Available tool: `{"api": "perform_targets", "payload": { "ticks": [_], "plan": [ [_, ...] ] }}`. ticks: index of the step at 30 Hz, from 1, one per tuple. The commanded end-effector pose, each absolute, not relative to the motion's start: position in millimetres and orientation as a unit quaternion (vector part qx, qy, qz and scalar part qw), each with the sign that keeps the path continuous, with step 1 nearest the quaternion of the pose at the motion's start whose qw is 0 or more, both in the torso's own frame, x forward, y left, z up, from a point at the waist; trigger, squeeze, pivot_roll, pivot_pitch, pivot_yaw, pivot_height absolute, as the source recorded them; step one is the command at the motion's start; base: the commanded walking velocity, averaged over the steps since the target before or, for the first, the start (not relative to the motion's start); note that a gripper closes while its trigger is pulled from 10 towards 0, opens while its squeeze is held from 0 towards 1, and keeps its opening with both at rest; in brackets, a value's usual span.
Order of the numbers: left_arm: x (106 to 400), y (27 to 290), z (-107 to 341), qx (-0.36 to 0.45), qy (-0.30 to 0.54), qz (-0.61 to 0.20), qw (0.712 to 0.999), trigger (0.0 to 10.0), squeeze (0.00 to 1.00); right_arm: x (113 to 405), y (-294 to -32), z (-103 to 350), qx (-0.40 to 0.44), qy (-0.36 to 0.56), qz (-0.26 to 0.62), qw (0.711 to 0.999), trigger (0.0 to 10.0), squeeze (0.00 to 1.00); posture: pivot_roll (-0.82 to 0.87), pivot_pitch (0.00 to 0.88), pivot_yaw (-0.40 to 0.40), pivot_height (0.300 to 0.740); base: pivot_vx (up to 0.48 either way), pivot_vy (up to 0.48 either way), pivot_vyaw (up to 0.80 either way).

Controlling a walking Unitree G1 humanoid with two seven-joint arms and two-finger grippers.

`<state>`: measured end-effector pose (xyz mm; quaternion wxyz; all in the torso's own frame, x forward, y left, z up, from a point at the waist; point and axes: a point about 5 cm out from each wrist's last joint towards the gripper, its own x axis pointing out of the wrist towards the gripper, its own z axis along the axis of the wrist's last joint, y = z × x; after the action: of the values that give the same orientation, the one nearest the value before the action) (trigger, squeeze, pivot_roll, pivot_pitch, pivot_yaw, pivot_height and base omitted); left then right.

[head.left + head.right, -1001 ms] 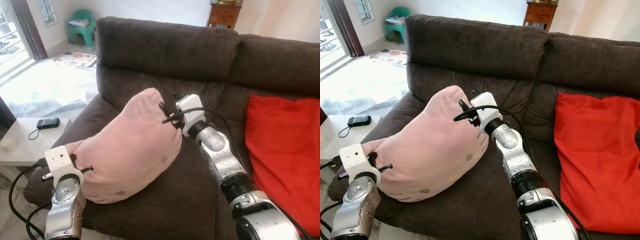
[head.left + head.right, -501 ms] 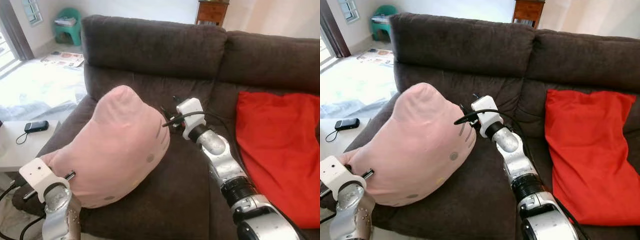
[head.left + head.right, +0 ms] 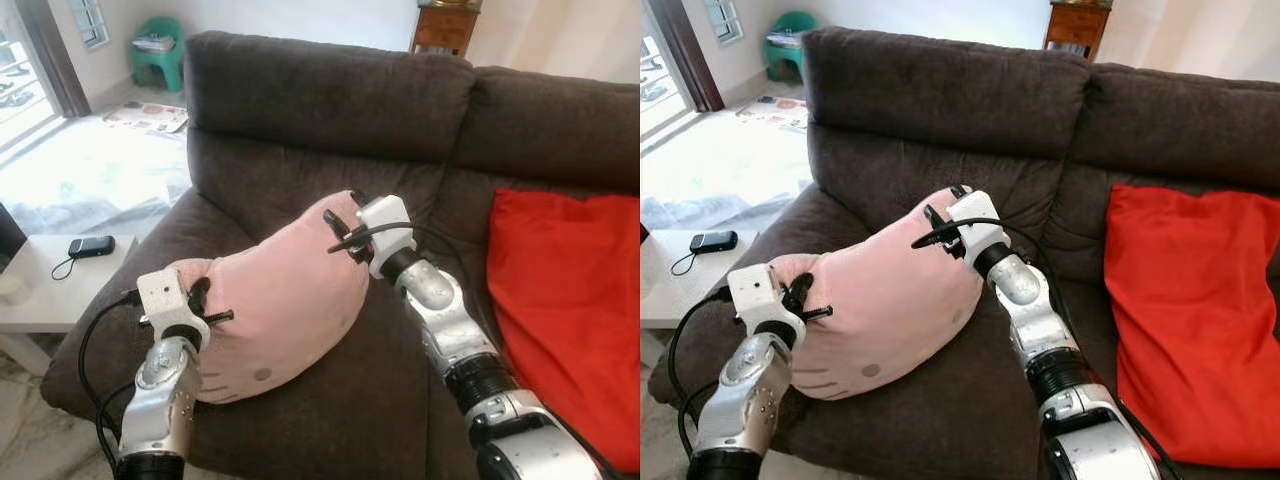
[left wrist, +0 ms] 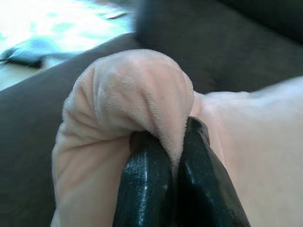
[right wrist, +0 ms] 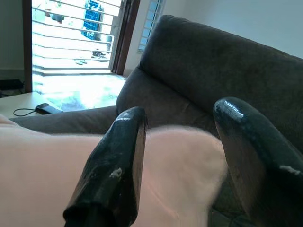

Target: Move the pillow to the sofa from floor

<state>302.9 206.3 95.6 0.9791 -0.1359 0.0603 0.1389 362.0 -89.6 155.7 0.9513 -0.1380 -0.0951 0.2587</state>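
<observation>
- left gripper (image 4: 173, 156) at 7 o'clock, fingers pinching a fold of the pink pillow (image 3: 285, 295)
- pillow lies on the brown sofa (image 3: 330, 100) seat, centre
- right gripper (image 5: 182, 142) at pillow's 1 o'clock corner, fingers spread
- red cushion (image 3: 565, 300) at 3 o'clock

no readable text, labels, brands or numbers anywhere

The pillow (image 3: 285, 300) lies on the sofa (image 3: 330, 110), left of a cushion (image 3: 565, 310).
</observation>
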Motion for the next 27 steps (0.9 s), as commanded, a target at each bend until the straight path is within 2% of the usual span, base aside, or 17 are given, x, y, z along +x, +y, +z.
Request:
{"api": "perform_targets", "payload": {
  "ticks": [1,2,3,4,7,8,14,18,19,23,27],
  "plan": [
    [295.4,238.5,89.4,-0.147,0.069,0.251,0.954,10.0,0.00,361.0,-93.1,156.8,-0.138,-0.097,0.252,0.953,10.0,0.00,0.10,0.016,-0.042,0.734,0.000,0.000,0.00],
    [291.8,247.0,87.6,-0.167,0.067,0.281,0.943,10.0,0.00,360.9,-93.4,156.5,-0.138,-0.097,0.251,0.953,10.0,0.00,0.10,0.016,-0.042,0.734,0.000,0.000,0.00],
    [291.8,247.0,87.6,-0.167,0.067,0.281,0.943,10.0,0.00,360.9,-93.4,156.5,-0.138,-0.097,0.251,0.953,10.0,0.00,0.10,0.016,-0.042,0.734,0.000,0.000,0.00],
    [282.2,264.3,86.6,-0.160,0.058,0.334,0.927,10.0,0.00,360.6,-94.1,156.0,-0.138,-0.096,0.249,0.954,10.0,0.00,0.09,0.016,-0.041,0.734,0.000,0.000,0.00],
    [275.7,272.8,86.6,-0.146,0.053,0.359,0.920,10.0,0.00,360.3,-94.6,155.9,-0.138,-0.096,0.249,0.954,10.0,0.00,0.09,0.017,-0.043,0.734,0.000,0.000,0.00],
    [262.4,285.4,83.1,-0.144,0.052,0.410,0.899,10.0,0.00,359.8,-95.4,155.2,-0.139,-0.095,0.249,0.954,10.0,0.00,0.10,0.019,-0.044,0.734,0.000,0.000,0.00],
    [252.6,285.0,78.4,-0.142,0.053,0.443,0.884,10.0,0.00,359.5,-95.4,154.8,-0.139,-0.094,0.249,0.954,10.0,0.00,0.10,0.023,-0.049,0.734,0.000,0.000,0.00],
    [265.6,267.4,75.8,-0.184,0.053,0.390,0.901,10.0,0.00,359.5,-95.1,154.9,-0.139,-0.094,0.250,0.954,10.0,0.00,0.10,0.023,-0.050,0.734,0.000,0.000,0.00],
    [277.8,251.3,79.9,-0.196,0.047,0.325,0.924,10.0,0.00,359.6,-95.2,154.9,-0.140,-0.093,0.250,0.954,10.0,0.00,0.10,0.023,-0.050,0.734,0.000,0.000,0.00],
    [293.4,228.3,90.4,-0.180,0.033,0.233,0.955,10.0,0.00,360.0,-96.4,155.6,-0.140,-0.094,0.247,0.954,10.0,0.00,0.10,0.023,-0.048,0.734,0.000,0.000,0.00],
    [298.3,219.4,93.9,-0.172,0.031,0.192,0.966,10.0,0.00,360.0,-97.1,155.5,-0.140,-0.094,0.244,0.955,10.0,0.00,0.10,0.023,-0.046,0.734,0.000,0.000,0.00]
  ]
}}
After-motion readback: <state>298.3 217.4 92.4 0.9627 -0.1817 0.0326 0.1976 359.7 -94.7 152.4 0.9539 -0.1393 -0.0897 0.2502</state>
